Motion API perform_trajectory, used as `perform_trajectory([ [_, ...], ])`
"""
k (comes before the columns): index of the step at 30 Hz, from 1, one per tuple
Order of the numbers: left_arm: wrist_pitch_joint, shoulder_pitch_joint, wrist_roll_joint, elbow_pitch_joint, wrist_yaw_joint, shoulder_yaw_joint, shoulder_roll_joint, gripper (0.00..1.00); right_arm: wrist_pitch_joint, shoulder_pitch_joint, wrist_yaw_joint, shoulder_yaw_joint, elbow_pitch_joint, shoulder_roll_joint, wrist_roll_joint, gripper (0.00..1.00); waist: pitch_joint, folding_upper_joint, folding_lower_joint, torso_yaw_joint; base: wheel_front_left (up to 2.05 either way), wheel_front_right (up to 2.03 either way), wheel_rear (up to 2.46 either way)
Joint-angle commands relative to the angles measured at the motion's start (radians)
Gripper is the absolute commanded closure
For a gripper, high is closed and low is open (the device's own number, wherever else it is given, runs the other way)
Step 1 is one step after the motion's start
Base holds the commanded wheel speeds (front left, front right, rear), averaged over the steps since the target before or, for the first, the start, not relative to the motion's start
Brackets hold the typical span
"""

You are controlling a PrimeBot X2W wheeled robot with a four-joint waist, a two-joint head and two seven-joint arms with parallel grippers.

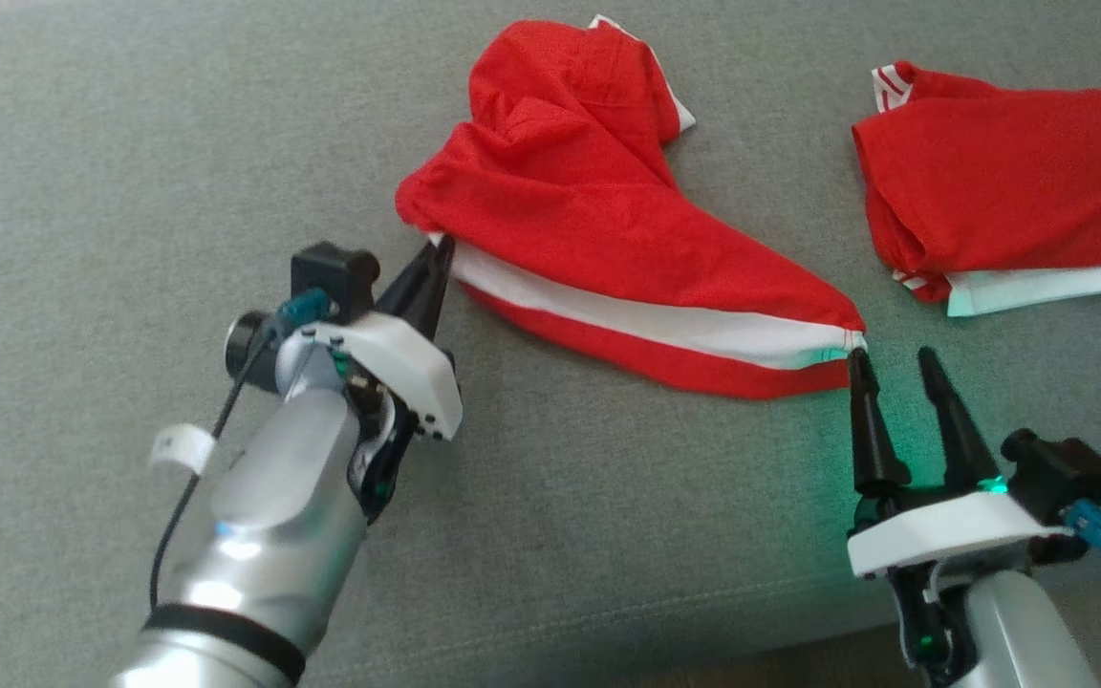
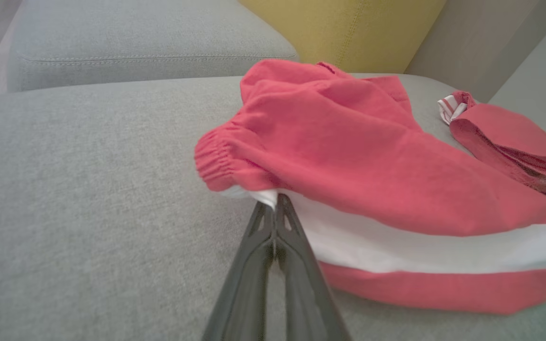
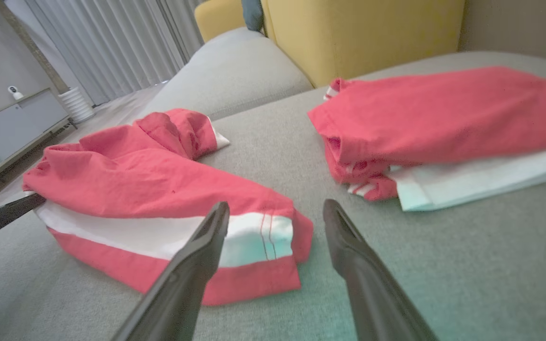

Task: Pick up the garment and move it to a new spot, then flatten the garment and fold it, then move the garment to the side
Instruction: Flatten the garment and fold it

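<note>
The garment (image 1: 589, 191) is a pair of red shorts with a broad white side stripe, lying crumpled in the middle of the grey sofa seat (image 1: 111, 143). My left gripper (image 1: 441, 250) is shut on the white edge at the waistband corner; in the left wrist view its tips (image 2: 277, 201) pinch that white fabric under the red cloth (image 2: 349, 156). My right gripper (image 1: 892, 355) stands open just short of the garment's hem corner. In the right wrist view the right gripper (image 3: 277, 208) has its left finger over the striped hem (image 3: 254, 237), with nothing between the jaws.
A second red garment (image 1: 1000, 182) lies folded at the far right on a pale folded cloth (image 1: 1038, 287), also seen as the folded pile (image 3: 443, 113). A yellow cushion (image 3: 363, 33) stands behind. The seat's front edge (image 1: 608, 621) runs along the bottom.
</note>
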Motion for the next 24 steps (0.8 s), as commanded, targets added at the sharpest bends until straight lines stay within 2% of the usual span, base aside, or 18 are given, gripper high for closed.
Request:
perform_trajectory([
  [1, -0.012, -0.006, 0.01, -0.035, 0.004, 0.031, 0.016, 1.0, 0.005, -0.009, -0.001, 0.029, -0.012, -0.005, 0.023, 0.0, -0.006, 0.0, 0.0, 0.006, 0.0, 0.0, 0.0],
  [7, -0.012, 0.017, 0.023, -0.056, 0.006, 0.041, 0.016, 1.0, 0.014, -0.037, -0.001, 0.056, 0.048, -0.005, 0.088, 0.0, -0.014, 0.0, 0.0, 0.015, 0.0, 0.0, 0.0],
  [24, -0.012, 0.018, 0.042, -0.064, 0.003, 0.045, 0.016, 1.0, 0.017, -0.128, -0.001, 0.092, 0.156, -0.005, 0.057, 0.0, -0.004, 0.0, 0.0, 0.024, 0.0, 0.0, 0.0],
])
